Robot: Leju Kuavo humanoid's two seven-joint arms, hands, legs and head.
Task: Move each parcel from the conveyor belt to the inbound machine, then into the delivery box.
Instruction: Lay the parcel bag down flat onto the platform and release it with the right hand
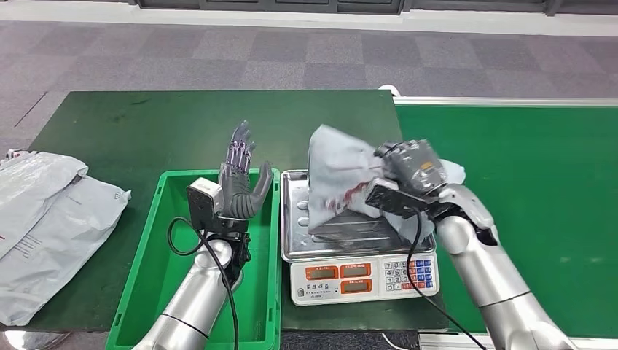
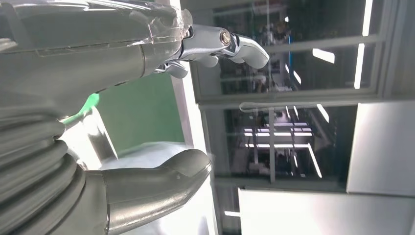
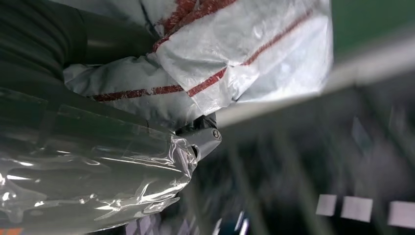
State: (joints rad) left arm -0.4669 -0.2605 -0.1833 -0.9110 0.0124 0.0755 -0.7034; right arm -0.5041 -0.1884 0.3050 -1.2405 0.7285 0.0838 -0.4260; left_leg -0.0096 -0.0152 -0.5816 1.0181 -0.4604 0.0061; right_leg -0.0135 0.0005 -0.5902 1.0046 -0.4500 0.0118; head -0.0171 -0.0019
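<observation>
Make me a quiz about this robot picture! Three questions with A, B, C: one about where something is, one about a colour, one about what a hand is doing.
1. Where is the parcel that the robot is holding?
A. over the scale's metal tray
B. inside the crate
C. on the floor

2. What colour is the crate?
A. red
B. green
C. yellow

3. What is the left hand doing?
A. gripping a parcel
B. pressing the scale's keys
C. held open, holding nothing

Answers: 1 A, the right hand holds it above the scale. 2 B, its walls are bright green. 3 C, its fingers are spread above the crate.
</observation>
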